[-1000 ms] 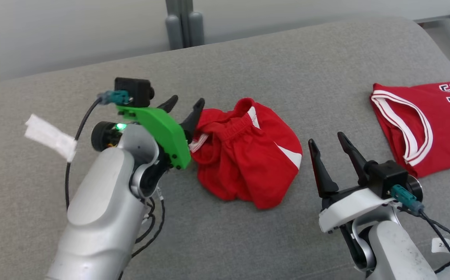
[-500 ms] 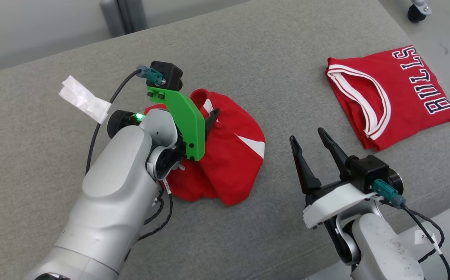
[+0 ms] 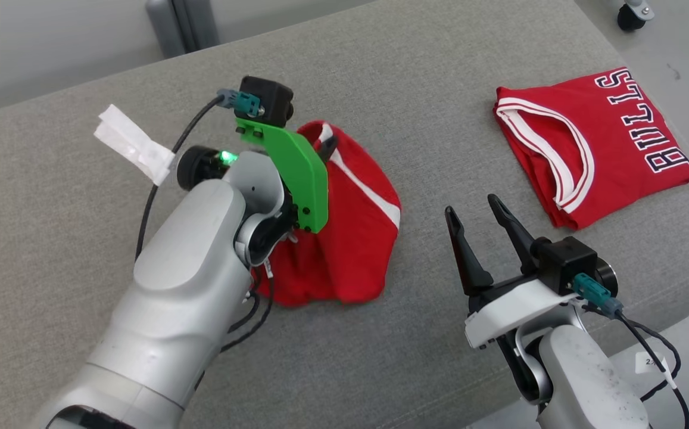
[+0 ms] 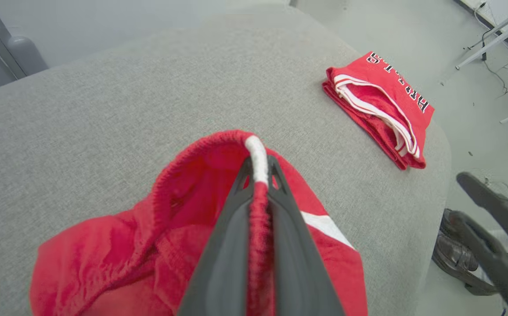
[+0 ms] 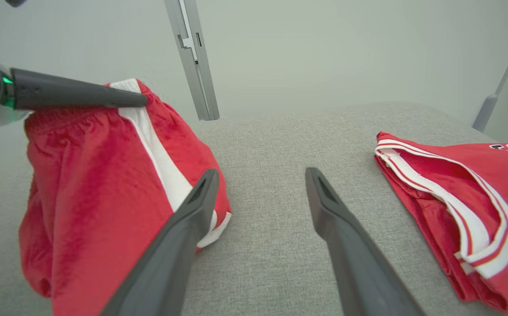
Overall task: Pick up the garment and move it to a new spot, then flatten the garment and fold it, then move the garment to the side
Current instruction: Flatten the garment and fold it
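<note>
Left of centre on the grey upholstered surface (image 3: 439,89): red shorts (image 3: 356,238) with a white side stripe (image 3: 368,190), drawn up into a peak by the elastic waistband (image 4: 201,149), lower folds resting in a heap on the fabric. Left gripper (image 4: 260,164) clamped tight on that waistband, right at the white stripe, with only a thin bite of cloth between the jaws. Right gripper (image 3: 470,205) spread apart and empty, hovering near the shorts' right edge, touching nothing. Folded red Bulls jersey (image 3: 612,143) well apart at the right, close to the rim of the surface.

Likely trouble from here, as judgement only:

- Could lose the pinch: slick fabric, narrow grip, more hanging weight with every bit of cloth leaving the surface.
- Could drag instead of lifting if raised too little, catching on the rough weave and bunching further, making flattening harder.
- Could be holding one layer of waistband or both; cannot tell from these views, yet matters for how the shorts open out once set down.
- Could sweep the dangling legs into the open right gripper and snag there.
- Could land too near the jersey or the rim, disturbing the folded piece or spilling over the side.

Safer: lift fully clear, carry toward bare fabric, keep the right arm out of the path.
</note>
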Motion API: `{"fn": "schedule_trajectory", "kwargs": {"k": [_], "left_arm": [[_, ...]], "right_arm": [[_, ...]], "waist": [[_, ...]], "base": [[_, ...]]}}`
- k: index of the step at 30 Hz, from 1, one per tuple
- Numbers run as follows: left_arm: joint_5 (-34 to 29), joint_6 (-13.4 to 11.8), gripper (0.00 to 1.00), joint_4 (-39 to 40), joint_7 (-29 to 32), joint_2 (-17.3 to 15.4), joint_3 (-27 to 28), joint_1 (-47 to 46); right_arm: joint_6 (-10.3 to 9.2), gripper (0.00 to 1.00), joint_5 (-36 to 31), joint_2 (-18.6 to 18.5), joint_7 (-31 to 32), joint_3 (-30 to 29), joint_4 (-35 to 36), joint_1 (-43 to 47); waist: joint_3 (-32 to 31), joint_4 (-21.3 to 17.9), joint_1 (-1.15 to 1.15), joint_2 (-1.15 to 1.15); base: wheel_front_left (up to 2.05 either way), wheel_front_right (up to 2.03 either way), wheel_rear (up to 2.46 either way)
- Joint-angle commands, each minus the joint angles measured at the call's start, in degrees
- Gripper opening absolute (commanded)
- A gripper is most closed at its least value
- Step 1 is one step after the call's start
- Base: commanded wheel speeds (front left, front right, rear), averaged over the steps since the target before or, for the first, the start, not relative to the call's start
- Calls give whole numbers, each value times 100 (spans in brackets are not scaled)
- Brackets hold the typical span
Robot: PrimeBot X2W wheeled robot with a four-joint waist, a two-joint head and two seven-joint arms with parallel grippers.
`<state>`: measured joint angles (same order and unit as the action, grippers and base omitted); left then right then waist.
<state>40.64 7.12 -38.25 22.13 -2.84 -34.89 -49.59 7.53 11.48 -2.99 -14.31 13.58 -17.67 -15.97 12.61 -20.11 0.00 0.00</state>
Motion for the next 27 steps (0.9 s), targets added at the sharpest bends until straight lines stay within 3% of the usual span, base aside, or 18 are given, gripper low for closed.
{"fn": "schedule_trajectory", "kwargs": {"k": [1,8,12,17,22,27], "left_arm": [[7,37,0,118,-254,-22,16,-234],[71,35,0,1017,-1976,-341,-427,-1023],[393,36,0,1360,-2619,-480,-631,-1298],[807,37,0,1557,-2751,-725,-1144,-1144],[1278,37,0,1641,-2671,-1134,-1839,-506],[1733,38,0,1571,-2754,-1480,-2149,240]], "right_arm": [[-9,100,50,2,-47,-6,-17,-85],[-10,100,72,6,-58,-12,-36,-91],[-10,100,37,4,-61,-88,-37,-31],[-9,100,-47,-15,-56,-213,24,30],[-9,100,-95,-35,24,-224,111,61],[-9,100,-102,-78,87,-249,189,111]], "waist": [[-13,18,0,0],[-34,53,0,0],[-72,120,0,0],[-60,393,0,0],[-46,789,0,0],[-62,1132,0,0]], "base": [[0,0,0],[0,0,0],[0,0,0],[0,0,0],[0,0,0],[0,0,0]]}}
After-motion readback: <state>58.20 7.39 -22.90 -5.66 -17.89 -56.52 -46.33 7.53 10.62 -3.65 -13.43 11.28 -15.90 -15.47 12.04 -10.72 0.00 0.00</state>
